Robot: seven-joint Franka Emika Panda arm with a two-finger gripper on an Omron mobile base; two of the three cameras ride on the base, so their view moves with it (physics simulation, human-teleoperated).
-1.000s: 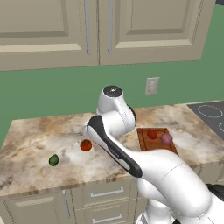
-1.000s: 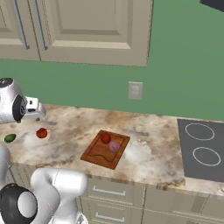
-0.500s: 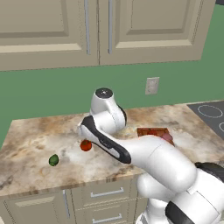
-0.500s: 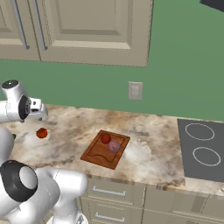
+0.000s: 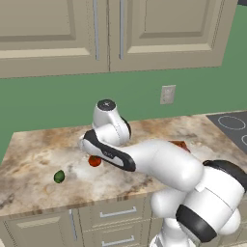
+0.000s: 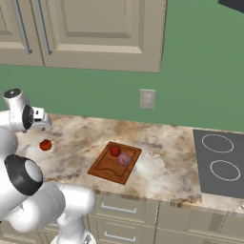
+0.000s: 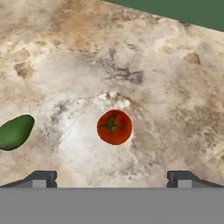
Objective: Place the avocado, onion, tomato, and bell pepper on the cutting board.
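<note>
The tomato (image 7: 114,127), orange-red with a dark star on top, lies on the marble counter straight below my gripper (image 7: 112,178), between its wide-open, empty fingertips (image 7: 41,178). It also shows as tomato (image 5: 95,161) and tomato (image 6: 45,145). The dark green avocado (image 7: 15,132) lies a little to its left, seen too as avocado (image 5: 59,177). The reddish-brown cutting board (image 6: 107,167) sits further right and carries the deep red bell pepper (image 6: 115,151) and the pinkish onion (image 6: 125,159). My arm hides most of the cutting board (image 5: 181,144) in the left base view.
A black cooktop (image 6: 219,164) is set into the counter at the far right. A wall outlet (image 6: 147,98) sits on the green wall, with beige cabinets (image 5: 111,34) overhead. Drawers (image 6: 119,212) run below the counter's front edge.
My arm has swung left, away from the cutting board, and the hand now hangs over the tomato. The arm now hides the avocado in the right base view. The jaws stayed open.
</note>
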